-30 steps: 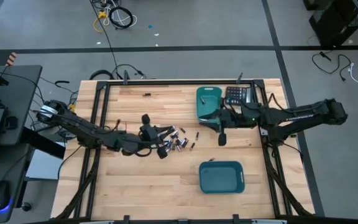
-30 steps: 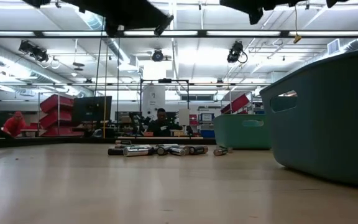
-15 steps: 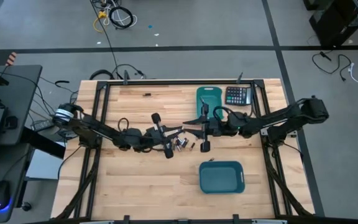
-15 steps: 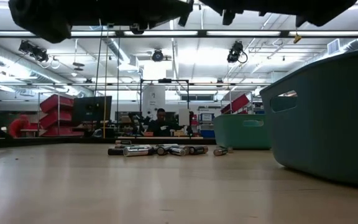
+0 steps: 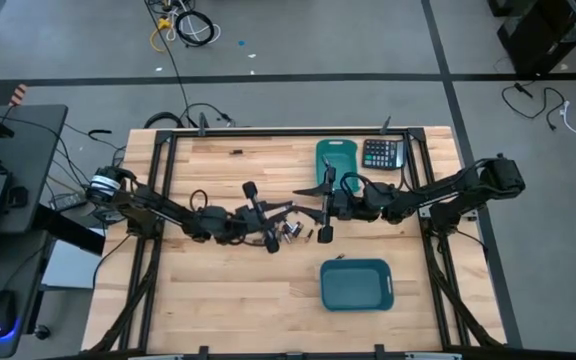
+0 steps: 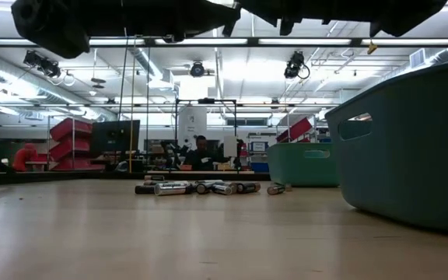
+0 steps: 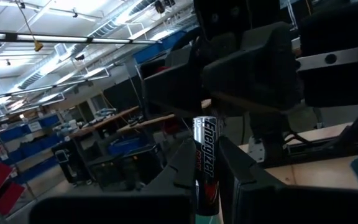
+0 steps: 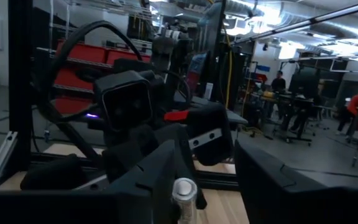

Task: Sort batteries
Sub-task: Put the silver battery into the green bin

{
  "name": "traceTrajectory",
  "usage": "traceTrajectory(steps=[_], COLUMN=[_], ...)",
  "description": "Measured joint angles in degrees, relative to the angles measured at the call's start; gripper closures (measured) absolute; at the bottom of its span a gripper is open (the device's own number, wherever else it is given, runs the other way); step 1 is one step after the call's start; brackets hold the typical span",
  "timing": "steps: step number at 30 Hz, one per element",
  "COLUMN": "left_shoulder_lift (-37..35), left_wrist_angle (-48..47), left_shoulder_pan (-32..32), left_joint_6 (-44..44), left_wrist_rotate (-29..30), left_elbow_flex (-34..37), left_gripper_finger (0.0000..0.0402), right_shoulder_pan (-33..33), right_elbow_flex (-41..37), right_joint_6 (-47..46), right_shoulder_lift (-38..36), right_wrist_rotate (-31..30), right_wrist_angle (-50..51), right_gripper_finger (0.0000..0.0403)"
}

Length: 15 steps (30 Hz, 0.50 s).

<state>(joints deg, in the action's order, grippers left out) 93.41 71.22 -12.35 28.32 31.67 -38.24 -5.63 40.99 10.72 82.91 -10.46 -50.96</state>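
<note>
My left gripper (image 7: 207, 163) is shut on a silver and black battery (image 7: 204, 143), above the middle of the table. My right gripper (image 8: 207, 180) faces it from the table's right, open. Its fingers stand on either side of the battery's free end (image 8: 183, 189); whether one touches it I cannot tell. In the high view the two grippers meet end to end, the left gripper (image 5: 286, 209) against the right gripper (image 5: 304, 198). Below them several loose batteries (image 5: 293, 232) lie on their sides on the wood, also seen as a row of batteries (image 6: 201, 187) in the low view. My left gripper pinches the battery between its two fingers by its rear part (image 7: 207, 190). The battery lies along the fingers and its printed front half sticks out past the fingertips. The fingers point about level toward the table's right. The battery is lifted clear of the table.
A teal bin (image 5: 336, 165) stands at the far side and a second teal bin (image 5: 357, 284) at the near right, large in the low view (image 6: 411, 148). A black calculator (image 5: 382, 153) lies at the far right. Bare wood lies at the near left.
My right gripper has gone from beside the far bin toward the table's left, up to my left gripper. My left gripper has shifted a little toward the right and turned its wrist, so the two now face each other over the loose batteries.
</note>
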Motion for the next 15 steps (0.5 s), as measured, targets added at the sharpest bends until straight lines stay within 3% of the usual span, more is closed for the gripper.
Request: traceTrajectory(steps=[7,15], left_shoulder_lift=[0.0,0.0], left_wrist_angle=[-1.79,-1.39], left_shoulder_pan=[1.88,1.85], left_joint_6=[0.02,2.89], left_wrist_rotate=[-1.2,-2.17], left_elbow_flex=[0.0,0.0], left_gripper_finger=[0.0381,0.0381], right_shoulder_pan=[-1.58,-3.84], right_elbow_flex=[0.02,0.04], right_joint_6=[4.21,8.72], right_shoulder_lift=[0.0,-0.02], right_wrist_rotate=[0.61,-7.71], right_wrist_angle=[1.34,1.28], right_gripper_finger=[0.0229,0.0228])
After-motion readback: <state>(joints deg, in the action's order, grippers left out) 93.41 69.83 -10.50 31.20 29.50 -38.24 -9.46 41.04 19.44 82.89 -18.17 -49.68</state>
